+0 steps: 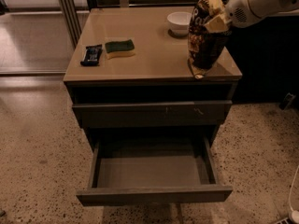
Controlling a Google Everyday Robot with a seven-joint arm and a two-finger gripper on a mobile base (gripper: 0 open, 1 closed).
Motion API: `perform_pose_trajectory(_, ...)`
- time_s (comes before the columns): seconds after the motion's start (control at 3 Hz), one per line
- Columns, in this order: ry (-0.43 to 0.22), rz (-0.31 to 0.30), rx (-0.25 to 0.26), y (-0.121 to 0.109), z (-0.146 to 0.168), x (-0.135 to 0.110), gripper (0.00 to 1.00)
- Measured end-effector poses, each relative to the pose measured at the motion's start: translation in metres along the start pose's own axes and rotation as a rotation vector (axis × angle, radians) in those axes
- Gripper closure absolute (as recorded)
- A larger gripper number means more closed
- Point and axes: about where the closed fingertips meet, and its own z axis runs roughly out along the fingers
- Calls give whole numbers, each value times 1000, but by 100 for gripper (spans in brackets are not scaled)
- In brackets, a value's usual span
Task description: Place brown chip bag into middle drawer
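The brown chip bag (pixel 205 45) stands upright at the right front corner of the cabinet top (pixel 149 50), its base at the edge. My gripper (pixel 216 18) reaches in from the upper right and is shut on the bag's cream-yellow top. The middle drawer (pixel 152 171) is pulled out below, toward me. Its flat grey floor is bare. It lies well below the bag and a little to its left.
A white bowl (pixel 180 22) sits behind the bag on the cabinet top. A green and yellow sponge (pixel 119 48) and a small dark wrapped bar (pixel 91 54) lie at the left. A shut drawer front (pixel 152 113) with pale scratches sits above the open drawer. Speckled floor surrounds the cabinet.
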Motion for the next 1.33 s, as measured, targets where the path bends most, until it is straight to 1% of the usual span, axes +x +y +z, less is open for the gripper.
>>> perform_pose_trajectory(0.33,-49,-62,-73,5,-24,-3,100)
perform_pose_trajectory(0.67,-131,-147,-194,14,-53,-9,100)
perform_pose_trajectory(1.0,-239,-200,-341,25,-69,-20,100)
perform_pose_trajectory(1.33,-296,-226,-392,34,-97,-36,100)
